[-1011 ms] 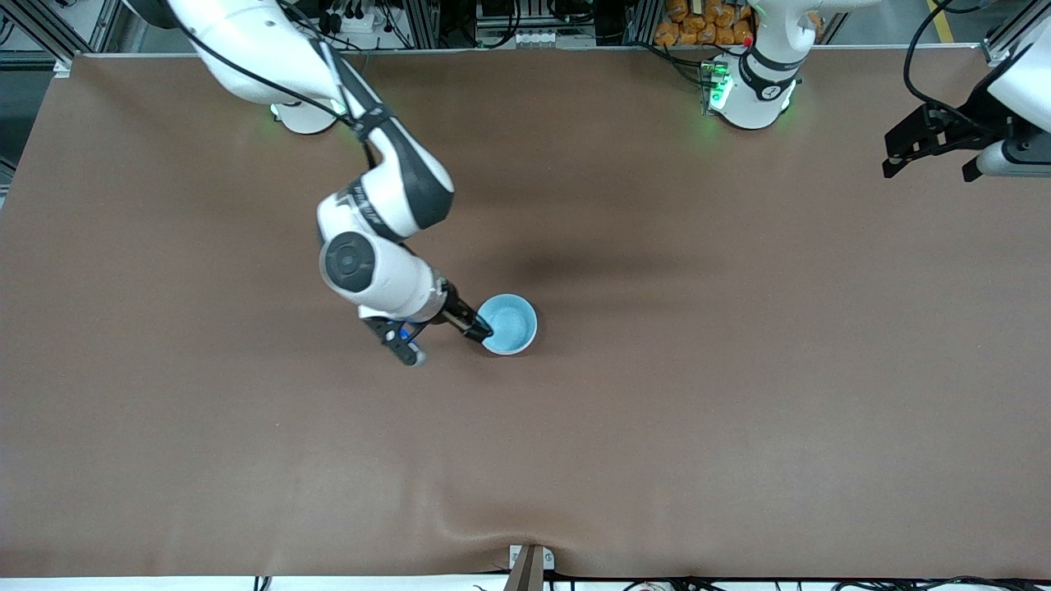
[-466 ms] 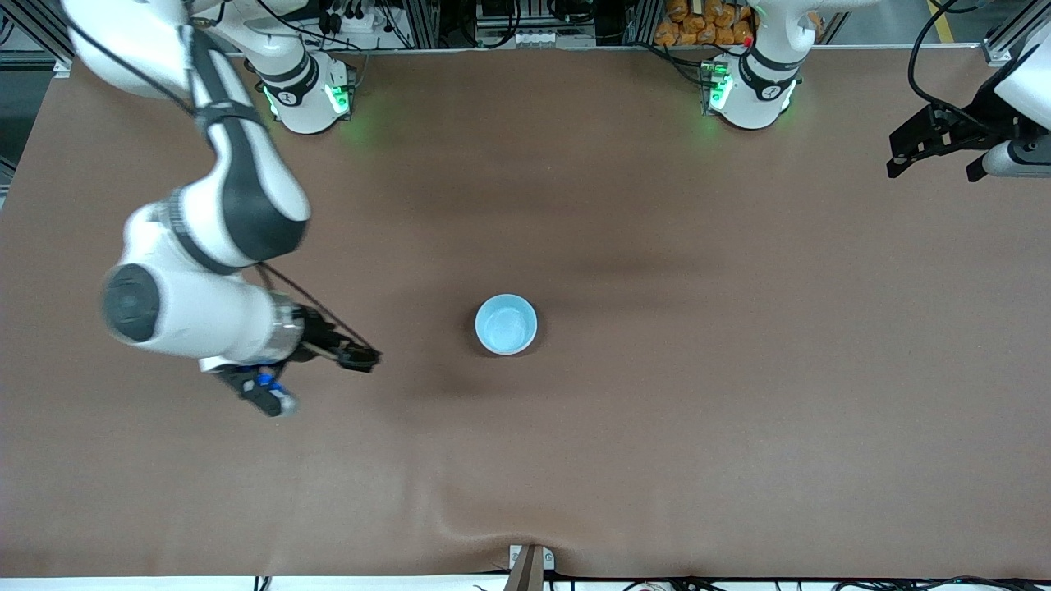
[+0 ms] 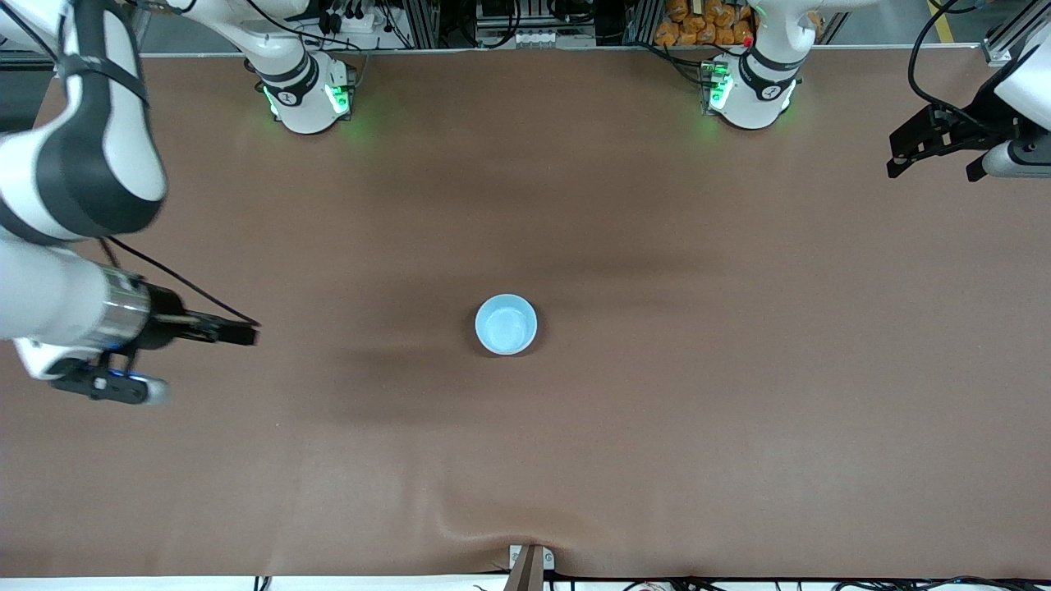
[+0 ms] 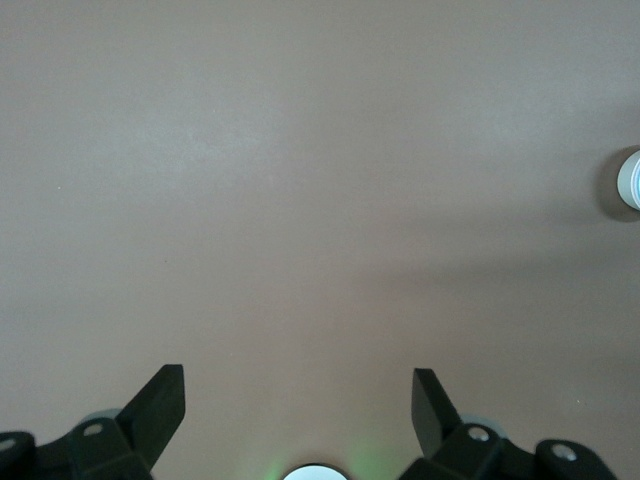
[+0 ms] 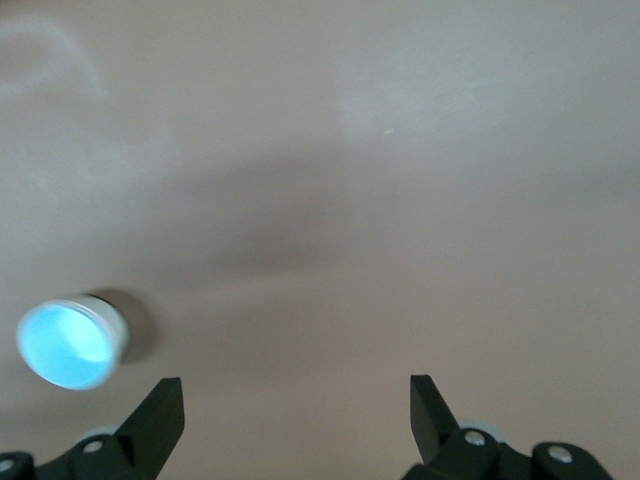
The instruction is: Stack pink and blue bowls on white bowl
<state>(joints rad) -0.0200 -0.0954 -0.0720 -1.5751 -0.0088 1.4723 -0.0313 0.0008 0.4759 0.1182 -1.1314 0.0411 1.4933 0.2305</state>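
A light blue bowl (image 3: 506,324) stands upright at the middle of the table, with nothing in it. In the right wrist view (image 5: 65,345) a pale wall (image 5: 113,322) shows round it; I cannot tell if that is the white bowl. The pink bowl is not in view. My right gripper (image 3: 243,332) is open and empty over bare table toward the right arm's end, well apart from the bowl; its own view (image 5: 296,392) shows the jaws wide apart. My left gripper (image 3: 929,171) is open, empty and waits at the left arm's end (image 4: 298,385).
The brown table cover (image 3: 657,410) has a raised wrinkle (image 3: 460,517) near the edge closest to the front camera. The arm bases (image 3: 304,98) (image 3: 751,90) stand at the farthest edge. The bowl's edge also shows in the left wrist view (image 4: 632,180).
My right gripper was at the blue bowl's rim; it has let go and swung away toward the right arm's end of the table. The bowl stayed put. The left arm barely moved.
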